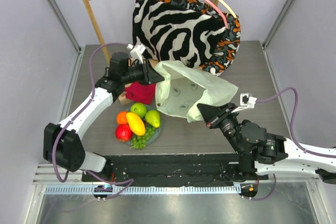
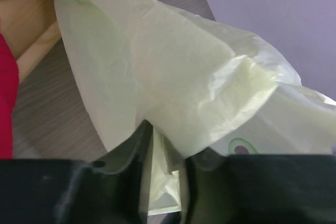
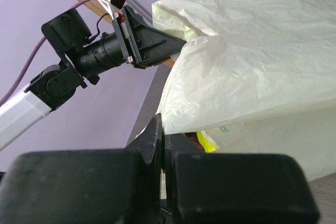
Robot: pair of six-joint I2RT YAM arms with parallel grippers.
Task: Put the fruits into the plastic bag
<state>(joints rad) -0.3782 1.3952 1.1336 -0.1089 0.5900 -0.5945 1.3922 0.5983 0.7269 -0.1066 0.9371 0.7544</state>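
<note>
The pale-green plastic bag [image 1: 191, 94] hangs stretched between my two grippers above the table, its mouth facing the fruits. My left gripper [image 1: 156, 76] is opening at the bag's far-left edge; the plastic [image 2: 173, 93] runs between its jaws. My right gripper [image 1: 202, 112] is shut on the bag's near-right edge [image 3: 247, 61]. The fruits [image 1: 137, 123] lie piled on a round plate at the near left: orange, green apple, pear, yellow mango, red apple, grapes. A bit of yellow fruit [image 3: 208, 141] shows under the bag in the right wrist view.
A red cloth [image 1: 139, 92] lies between the left gripper and the fruits. Zebra-striped fabric [image 1: 173, 27] hangs from a wooden rack [image 1: 94, 19] at the back. My left arm [image 3: 79, 61] shows in the right wrist view.
</note>
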